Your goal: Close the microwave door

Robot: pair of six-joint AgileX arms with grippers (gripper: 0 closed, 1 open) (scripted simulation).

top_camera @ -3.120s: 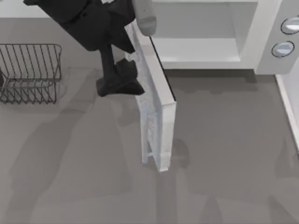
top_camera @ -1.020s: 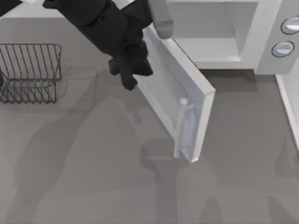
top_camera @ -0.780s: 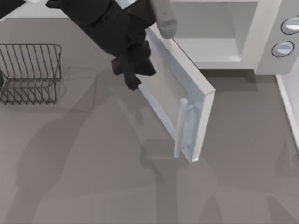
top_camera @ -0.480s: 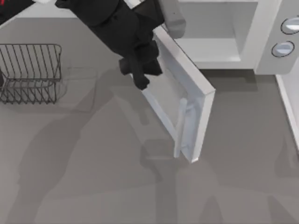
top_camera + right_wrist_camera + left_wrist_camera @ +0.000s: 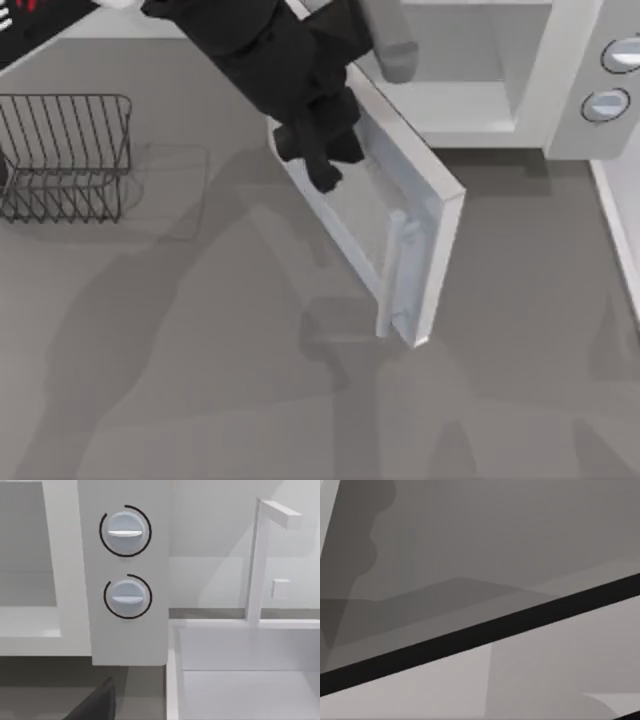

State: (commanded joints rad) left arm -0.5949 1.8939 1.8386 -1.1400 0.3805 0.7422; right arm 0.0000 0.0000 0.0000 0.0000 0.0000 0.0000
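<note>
Top view: microwave point(image 5: 560, 90) at the back of the table point(image 5: 200, 400), big and white, mouth wide to see into. Two round knobs point(image 5: 605, 103) on its side panel.

Door point(image 5: 440, 250) not shut. Hangs about halfway open, swung out from the microwave's front at a slant. Joined to the microwave at the corner far from the knobs. Free edge well apart from the microwave, out over the table. Slim handle point(image 5: 397, 265) near that free edge, on the outer face.

Left gripper point(image 5: 322, 170), black, reaches down from beside the microwave's hinge corner. Sits on the outer face of the door, over the window pane point(image 5: 350, 215), at the end nearer the microwave and away from the handle. Looks to be touching the pane or just beside it; cannot tell which. Cannot tell if this gripper is wide or narrow. Holds nothing that can be seen.

Wire rack point(image 5: 65, 155) far from the microwave, past the door.

Left wrist view: flat grey faces and one black stripe, very close up. Cannot tell which part.

Right wrist view: looks straight at the microwave's knob panel, both knobs point(image 5: 125, 532) one above the other. White sink with a tap just beside the microwave on the knob side. Right arm parked out in front of that panel.
</note>
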